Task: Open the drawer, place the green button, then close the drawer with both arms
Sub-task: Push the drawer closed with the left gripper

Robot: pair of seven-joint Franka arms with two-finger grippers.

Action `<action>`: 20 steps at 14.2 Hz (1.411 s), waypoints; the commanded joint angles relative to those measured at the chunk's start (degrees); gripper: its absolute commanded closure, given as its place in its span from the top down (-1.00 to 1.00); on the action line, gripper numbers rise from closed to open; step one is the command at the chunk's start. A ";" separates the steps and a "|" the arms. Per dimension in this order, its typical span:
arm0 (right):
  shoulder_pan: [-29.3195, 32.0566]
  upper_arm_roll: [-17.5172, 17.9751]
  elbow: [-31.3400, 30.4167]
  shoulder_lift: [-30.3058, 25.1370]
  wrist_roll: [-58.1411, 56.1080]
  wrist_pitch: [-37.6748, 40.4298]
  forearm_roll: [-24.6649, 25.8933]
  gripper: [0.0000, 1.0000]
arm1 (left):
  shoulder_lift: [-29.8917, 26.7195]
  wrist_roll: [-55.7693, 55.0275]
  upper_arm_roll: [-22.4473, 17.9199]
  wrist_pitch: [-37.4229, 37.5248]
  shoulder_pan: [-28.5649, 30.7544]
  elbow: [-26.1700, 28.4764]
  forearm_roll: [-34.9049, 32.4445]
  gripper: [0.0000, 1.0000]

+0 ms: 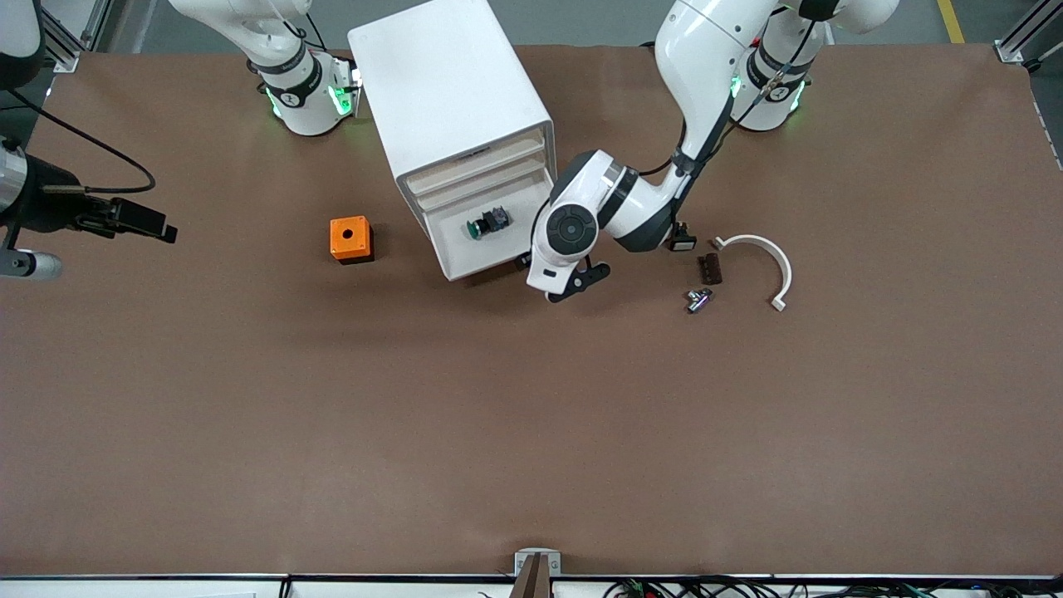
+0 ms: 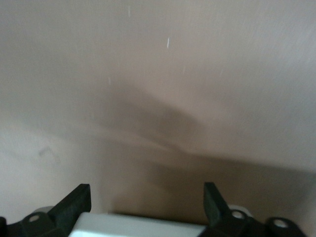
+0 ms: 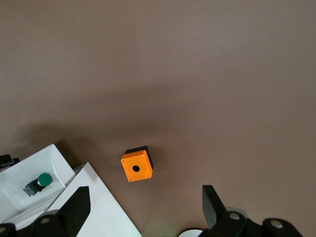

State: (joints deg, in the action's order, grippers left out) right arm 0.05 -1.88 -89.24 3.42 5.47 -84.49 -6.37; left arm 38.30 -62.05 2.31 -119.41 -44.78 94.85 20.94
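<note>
Two arms share the job, and the button already lies in the open drawer, so what seems left is the closing push. Across the front view from one side to the other: the right gripper [image 1: 158, 226] hangs high over the right arm's end of the table, waiting, and its wrist view shows the fingers [image 3: 75, 210] spread wide around nothing. Next comes the orange cube with a round hole [image 1: 350, 239], then the white cabinet [image 1: 453, 100] with its lowest drawer [image 1: 486, 249] pulled out and the green-capped button [image 1: 487, 223] resting on the tray floor. The left gripper [image 1: 525, 261] sits low at the drawer's corner toward the left arm's end, jaws parted and holding nothing. Past it lie a small black switch [image 1: 681, 241], a dark brown block [image 1: 708, 268], a small metal fitting [image 1: 698, 300] and a curved white clip [image 1: 768, 264].

Pushing at that corner rather than the middle of the front could skew the tray so it jams, or shove the whole cabinet, which nothing braces.

The front view best shows the left gripper's place against the drawer; its own wrist view shows mostly the brown table top, with the drawer's white edge between the fingertips [image 2: 74, 202]. The right wrist view catches the button [image 3: 38, 182] from overhead.
</note>
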 commanded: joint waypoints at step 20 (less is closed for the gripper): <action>2.50 1.26 3.89 -1.66 -0.99 1.52 5.85 1.00 | 1.69 -4.66 -1.07 0.14 -11.21 -2.21 4.74 1.00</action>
State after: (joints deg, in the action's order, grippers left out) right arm 1.50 -1.68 -86.03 1.90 5.11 -83.71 -1.69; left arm 38.10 -66.49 0.64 -116.66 -54.91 96.47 23.25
